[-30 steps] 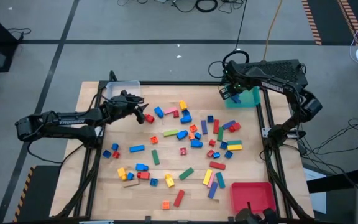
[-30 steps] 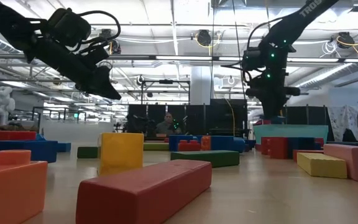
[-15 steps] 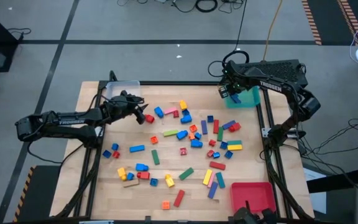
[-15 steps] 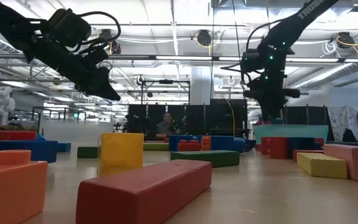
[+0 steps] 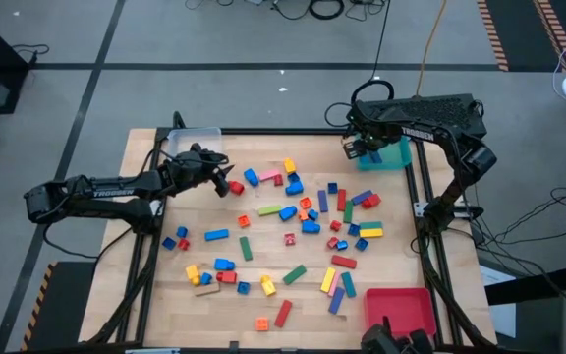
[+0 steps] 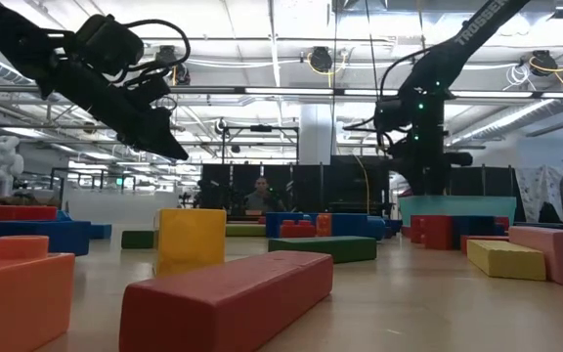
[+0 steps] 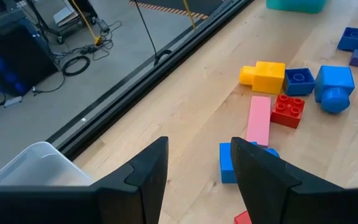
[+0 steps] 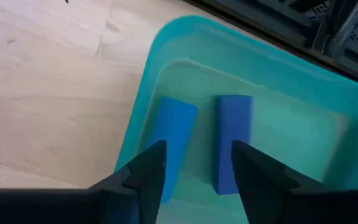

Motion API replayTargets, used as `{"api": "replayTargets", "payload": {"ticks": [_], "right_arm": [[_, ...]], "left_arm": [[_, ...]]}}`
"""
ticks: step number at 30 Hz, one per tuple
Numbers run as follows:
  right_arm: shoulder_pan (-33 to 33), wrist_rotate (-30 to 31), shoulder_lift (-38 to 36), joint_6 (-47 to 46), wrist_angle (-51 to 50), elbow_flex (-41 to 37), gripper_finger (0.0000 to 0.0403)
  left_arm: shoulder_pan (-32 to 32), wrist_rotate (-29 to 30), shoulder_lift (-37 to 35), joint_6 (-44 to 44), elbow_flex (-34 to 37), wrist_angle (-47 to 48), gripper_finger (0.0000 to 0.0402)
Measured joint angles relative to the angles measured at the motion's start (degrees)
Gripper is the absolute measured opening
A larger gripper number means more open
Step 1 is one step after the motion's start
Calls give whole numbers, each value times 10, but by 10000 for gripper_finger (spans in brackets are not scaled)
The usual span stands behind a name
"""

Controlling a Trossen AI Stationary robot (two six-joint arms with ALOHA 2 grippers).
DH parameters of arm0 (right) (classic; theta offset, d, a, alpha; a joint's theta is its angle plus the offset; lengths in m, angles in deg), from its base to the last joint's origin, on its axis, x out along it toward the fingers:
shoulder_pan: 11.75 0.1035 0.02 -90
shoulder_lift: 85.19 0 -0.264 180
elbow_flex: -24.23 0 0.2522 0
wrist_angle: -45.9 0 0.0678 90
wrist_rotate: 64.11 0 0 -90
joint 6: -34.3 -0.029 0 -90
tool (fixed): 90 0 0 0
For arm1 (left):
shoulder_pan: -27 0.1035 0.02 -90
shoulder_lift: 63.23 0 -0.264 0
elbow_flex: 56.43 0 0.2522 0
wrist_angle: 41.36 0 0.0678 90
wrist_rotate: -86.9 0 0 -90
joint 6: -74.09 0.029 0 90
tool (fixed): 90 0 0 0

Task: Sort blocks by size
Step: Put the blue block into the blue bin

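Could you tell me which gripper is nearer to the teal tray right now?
The right. The right gripper hangs open over the teal tray, above its left edge in the high view, with two blue blocks lying inside. The left gripper is far across the table, near the clear tray.

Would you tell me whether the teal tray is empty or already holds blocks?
Not empty. In the right wrist view, two blue blocks lie side by side inside the teal tray, below the right gripper.

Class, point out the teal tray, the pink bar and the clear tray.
teal tray (image 8: 166,56): right wrist view, on its rim.
pink bar (image 7: 258,119): left wrist view, on its top face.
clear tray (image 5: 204,138): high view, on its inner floor.
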Motion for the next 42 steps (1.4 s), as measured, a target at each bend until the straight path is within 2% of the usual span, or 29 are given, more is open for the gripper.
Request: {"api": "replayTargets", "payload": {"ticks": [6,17,27,36,42], "right_arm": [[0,0,-12,26,16,0,191],[14,-1,-106,78,-13,0,188],[127,-43,-130,178,-77,0,187],[240,-49,-130,211,-133,0,187],[291,-74,-130,242,-123,-49,187]], "left_arm": [[0,0,0,0,0,0,177],[0,0,0,-1,0,0,177],[0,0,0,-1,0,0,177],[0,0,0,-4,0,11,177],[0,0,0,-5,0,11,177]]}}
